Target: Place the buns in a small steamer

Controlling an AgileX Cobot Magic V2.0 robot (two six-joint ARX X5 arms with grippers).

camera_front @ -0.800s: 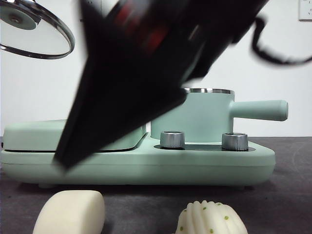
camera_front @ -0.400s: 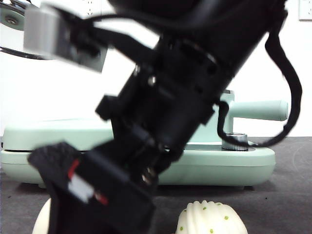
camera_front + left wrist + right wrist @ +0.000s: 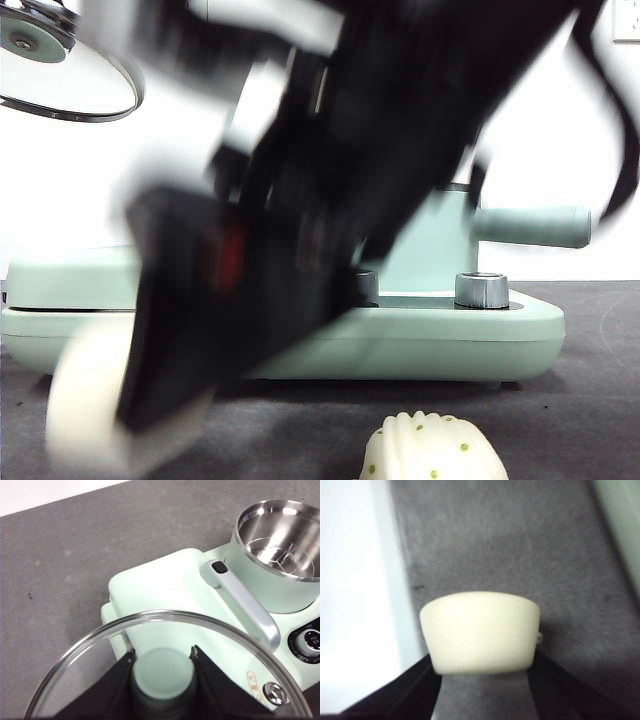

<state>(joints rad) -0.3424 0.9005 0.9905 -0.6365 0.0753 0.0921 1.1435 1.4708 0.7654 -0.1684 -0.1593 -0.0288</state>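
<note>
Down at 7 o'clock in the front view, your right gripper (image 3: 480, 680) pinches the smooth bun (image 3: 90, 400) while the left gripper (image 3: 162, 672) clamps the lid knob (image 3: 162, 672), so the steamer (image 3: 280, 555) stays open.

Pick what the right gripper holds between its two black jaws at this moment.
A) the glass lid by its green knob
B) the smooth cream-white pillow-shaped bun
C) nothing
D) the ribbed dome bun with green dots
B: in the right wrist view the right gripper clamps the smooth cream-white pillow-shaped bun above the grey table.
</note>
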